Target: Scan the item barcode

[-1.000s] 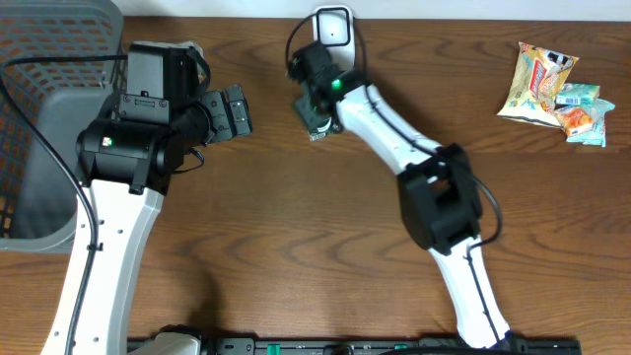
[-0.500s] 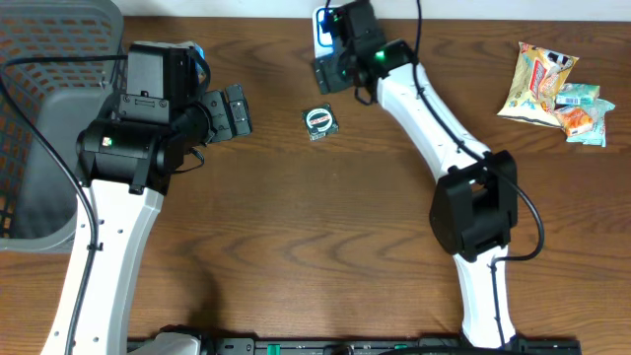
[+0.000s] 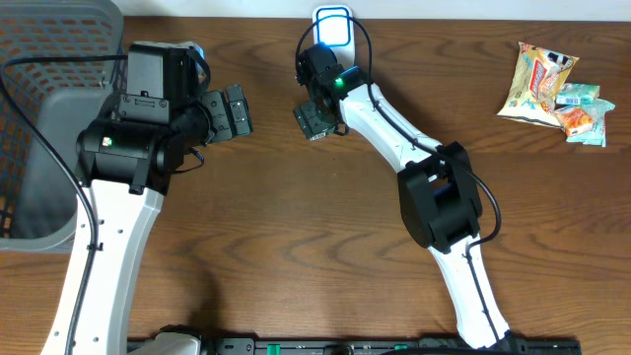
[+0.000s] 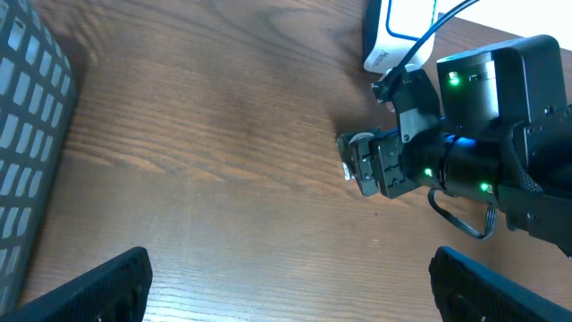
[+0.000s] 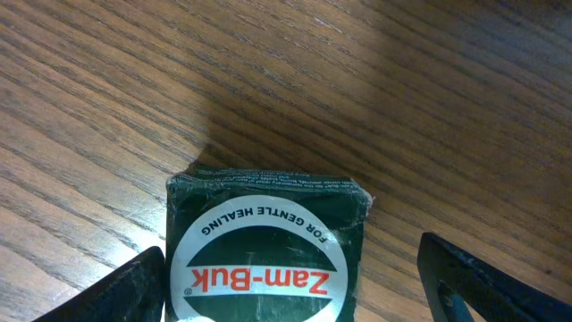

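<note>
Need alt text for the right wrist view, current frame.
A dark green Zam-Buk box lies label-up on the brown wooden table, seen from close above. The right gripper is open, with one dark finger at each lower corner and the box between them.

The green box (image 5: 266, 241) reads "Zam-Buk" in red, with "FOR GENTLE HEALING" arched beside it.

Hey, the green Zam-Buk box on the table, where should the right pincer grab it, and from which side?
Grip the Zam-Buk box across its two opposite side walls, coming straight down from above. It lies flat, label up, on the table, so those straight sides are probably the only graspable faces.
</note>
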You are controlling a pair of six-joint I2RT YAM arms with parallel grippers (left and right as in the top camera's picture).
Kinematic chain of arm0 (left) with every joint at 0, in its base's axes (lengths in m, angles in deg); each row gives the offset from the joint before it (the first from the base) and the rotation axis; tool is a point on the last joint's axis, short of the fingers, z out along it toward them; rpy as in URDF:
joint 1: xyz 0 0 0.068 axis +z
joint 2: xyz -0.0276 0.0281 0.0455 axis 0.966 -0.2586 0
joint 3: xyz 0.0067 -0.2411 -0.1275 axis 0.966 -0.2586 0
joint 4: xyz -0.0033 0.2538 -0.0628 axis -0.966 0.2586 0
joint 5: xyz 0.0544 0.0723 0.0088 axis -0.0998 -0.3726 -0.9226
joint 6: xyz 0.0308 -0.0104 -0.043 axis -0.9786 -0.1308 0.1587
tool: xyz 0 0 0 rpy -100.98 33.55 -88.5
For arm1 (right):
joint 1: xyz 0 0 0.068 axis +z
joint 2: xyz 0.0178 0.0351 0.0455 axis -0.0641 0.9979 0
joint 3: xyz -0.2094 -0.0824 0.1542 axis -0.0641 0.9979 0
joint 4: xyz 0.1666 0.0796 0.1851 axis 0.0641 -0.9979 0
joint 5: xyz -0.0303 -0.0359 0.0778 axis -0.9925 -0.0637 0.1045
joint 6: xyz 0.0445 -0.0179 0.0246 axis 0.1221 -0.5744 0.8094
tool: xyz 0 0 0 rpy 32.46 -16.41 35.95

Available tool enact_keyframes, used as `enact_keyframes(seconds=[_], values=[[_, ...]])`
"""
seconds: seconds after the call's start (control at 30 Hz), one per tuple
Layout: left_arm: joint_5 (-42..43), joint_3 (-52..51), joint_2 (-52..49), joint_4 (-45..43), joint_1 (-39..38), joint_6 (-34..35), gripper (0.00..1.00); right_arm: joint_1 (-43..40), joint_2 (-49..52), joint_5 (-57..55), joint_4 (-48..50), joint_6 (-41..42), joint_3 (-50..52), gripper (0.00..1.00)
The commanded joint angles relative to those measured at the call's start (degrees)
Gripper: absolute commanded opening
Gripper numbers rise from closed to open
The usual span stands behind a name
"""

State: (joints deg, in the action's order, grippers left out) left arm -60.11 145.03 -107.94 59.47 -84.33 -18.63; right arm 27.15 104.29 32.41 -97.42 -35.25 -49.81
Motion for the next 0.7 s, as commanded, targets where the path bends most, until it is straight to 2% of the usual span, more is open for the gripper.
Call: enact_keyframes(seconds=[0.0, 0.23, 0.3, 0.4, 0.67], values=[[-0.74, 0.44, 0.09, 0.20, 0.09, -0.37, 0.98, 0.48, -0.04, -0.79, 0.15, 1.38, 0.37, 0.84], [-0.74, 0.44, 0.09, 0.20, 0.09, -0.37, 0.98, 1.57, 1.62, -1.25, 0.28, 1.38, 0.66, 0.83], [-0.74, 0.44, 0.09, 0.17, 0.09, -0.37, 0.98, 1.57, 2.51, -1.25, 0.09, 1.38, 0.66, 0.79], [-0.74, 0.44, 0.09, 0.20, 0.09, -0.37, 0.98, 1.55, 3.17, -1.25, -0.61, 1.81, 0.68, 0.66], [-0.74, 0.44, 0.09, 0.17, 0.09, -0.37, 0.98, 1.44, 2.82, -1.29, -0.24, 1.79, 0.39, 0.62]])
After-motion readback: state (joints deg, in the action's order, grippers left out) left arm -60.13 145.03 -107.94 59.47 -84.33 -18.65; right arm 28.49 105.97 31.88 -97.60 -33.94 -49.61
